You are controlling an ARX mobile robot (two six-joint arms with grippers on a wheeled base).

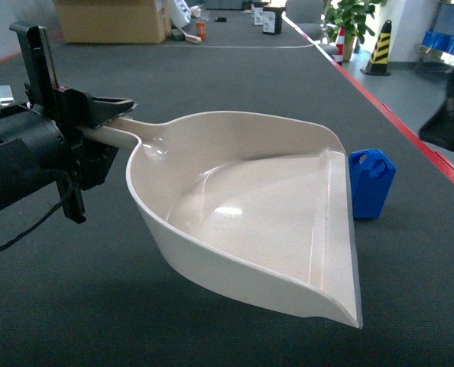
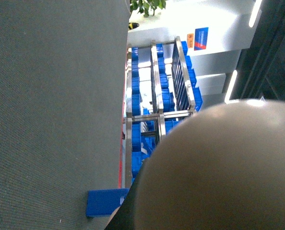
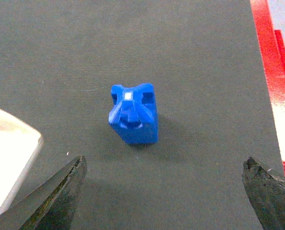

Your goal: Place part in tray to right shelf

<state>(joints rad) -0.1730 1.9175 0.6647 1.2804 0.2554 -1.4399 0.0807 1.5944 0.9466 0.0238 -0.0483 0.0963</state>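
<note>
Cream tray [image 1: 250,222], held by its handle in the clamped left gripper [image 1: 97,126], tilts above the grey table top, basin bare. Blue part [image 3: 133,115] stands upright on the table top just beyond the tray's lip, beneath the spread right gripper [image 3: 164,191].

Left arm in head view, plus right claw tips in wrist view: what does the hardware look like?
The left arm is matte black with a round wrist housing, a small green light, a thin black cable looping below and an upright black bracket. The left claw has dark wedge-shaped fingers. The right claw shows two dark tapered fingertips with worn, scuffed edges. No readable markings.
</note>
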